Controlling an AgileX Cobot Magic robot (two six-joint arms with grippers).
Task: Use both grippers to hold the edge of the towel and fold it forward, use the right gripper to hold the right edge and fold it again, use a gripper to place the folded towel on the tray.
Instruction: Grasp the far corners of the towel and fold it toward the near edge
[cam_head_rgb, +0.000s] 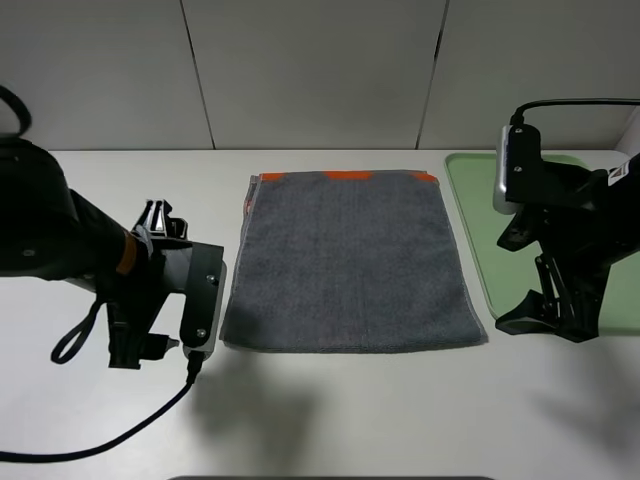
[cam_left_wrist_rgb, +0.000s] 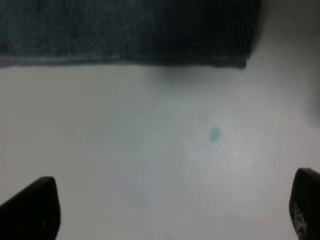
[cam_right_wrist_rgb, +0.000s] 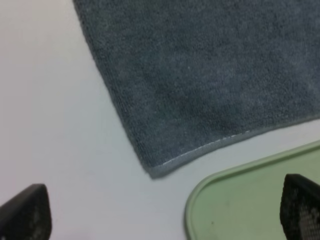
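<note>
The towel (cam_head_rgb: 350, 262) lies spread flat, dark grey face up, between the two arms. A thin orange strip (cam_head_rgb: 350, 176) of its other face shows along the edge farthest from both of them. Its near left corner sits ahead of the left gripper (cam_left_wrist_rgb: 170, 210), clear of the black fingertips (cam_left_wrist_rgb: 30, 210), with a stretch of bare white table (cam_head_rgb: 330, 420) in between. That gripper is released, its jaws spread wide over the tabletop with nothing between them. The towel's near right corner, trimmed with a pale hem, lies just ahead of the right gripper (cam_right_wrist_rgb: 165, 210), which is likewise released and holds nothing. The pale green tray (cam_head_rgb: 470, 230) lies partly beneath the right gripper, one of whose fingers hangs over it. The tray's rounded corner is just beside the towel's corner, a narrow strip of table keeping them apart. A black cable (cam_head_rgb: 120, 435) trails from the left arm across the table.
</note>
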